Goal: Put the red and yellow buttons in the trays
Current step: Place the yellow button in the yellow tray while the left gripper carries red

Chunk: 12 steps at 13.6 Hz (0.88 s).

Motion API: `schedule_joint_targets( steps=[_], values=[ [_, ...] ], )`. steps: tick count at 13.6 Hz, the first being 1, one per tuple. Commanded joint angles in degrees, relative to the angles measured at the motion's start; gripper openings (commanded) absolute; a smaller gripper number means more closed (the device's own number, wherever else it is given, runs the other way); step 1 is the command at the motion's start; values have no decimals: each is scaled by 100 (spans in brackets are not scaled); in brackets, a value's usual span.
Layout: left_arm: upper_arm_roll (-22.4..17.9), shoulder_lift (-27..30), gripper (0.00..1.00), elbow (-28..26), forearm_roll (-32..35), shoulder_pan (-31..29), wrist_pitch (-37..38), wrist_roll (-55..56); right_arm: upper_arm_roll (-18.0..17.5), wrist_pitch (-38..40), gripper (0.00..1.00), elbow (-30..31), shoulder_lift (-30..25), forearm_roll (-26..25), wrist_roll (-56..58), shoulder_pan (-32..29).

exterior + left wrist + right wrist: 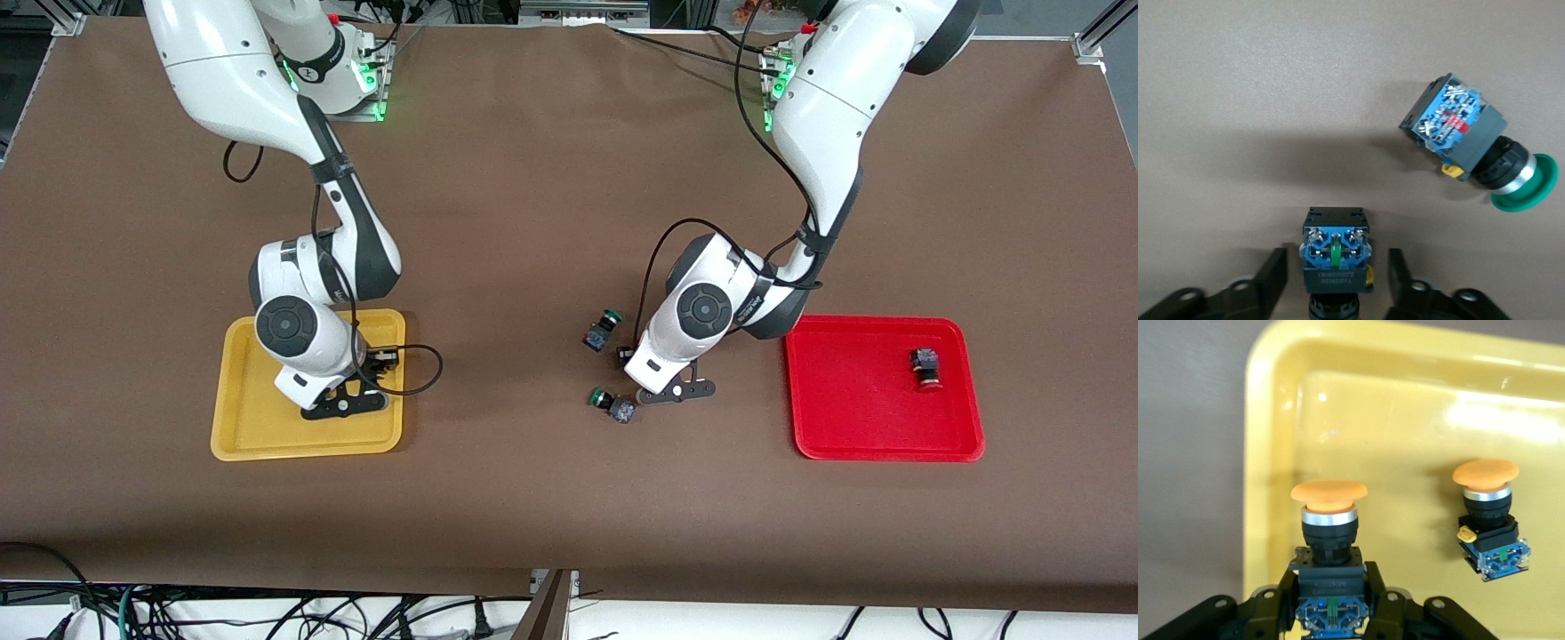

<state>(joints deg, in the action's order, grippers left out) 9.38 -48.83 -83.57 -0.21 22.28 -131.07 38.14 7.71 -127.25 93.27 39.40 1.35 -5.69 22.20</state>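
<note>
My right gripper (382,358) (1329,600) is shut on the dark body of a yellow-capped button (1329,520), over the yellow tray (240,418) (1271,420) near its rim. A second yellow-capped button (1488,520) stands in that tray. My left gripper (628,357) (1336,260) is low over the table, open, its fingers (1271,273) on either side of a dark bluish button (1336,250) without touching it; that button's cap is hidden. A red-capped button (925,367) lies in the red tray (853,400).
Two green-capped buttons lie on the brown table beside my left gripper: one (603,329) (1471,143) farther from the front camera and one (613,404) nearer to it. The trays sit toward either end of the table.
</note>
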Motion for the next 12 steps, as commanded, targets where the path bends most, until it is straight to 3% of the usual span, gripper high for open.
schedule_joint_targets(
  steps=[1,2,6,12],
  values=[
    [-243,-82,11,183,65,259,3,167,-7,-133,100,218,-91,58,51,-48],
    [-243,-74,0,183,65,259,3,237,-7,-72,100,210,-125,50,51,-84],
    [-322,355,0,183,83,-91,387,-76,107,95,100,148,-669,50,95,-111],
    [-314,1156,0,-176,83,-1461,1619,-2774,143,1060,100,-10,-1696,58,34,-128]
  ],
)
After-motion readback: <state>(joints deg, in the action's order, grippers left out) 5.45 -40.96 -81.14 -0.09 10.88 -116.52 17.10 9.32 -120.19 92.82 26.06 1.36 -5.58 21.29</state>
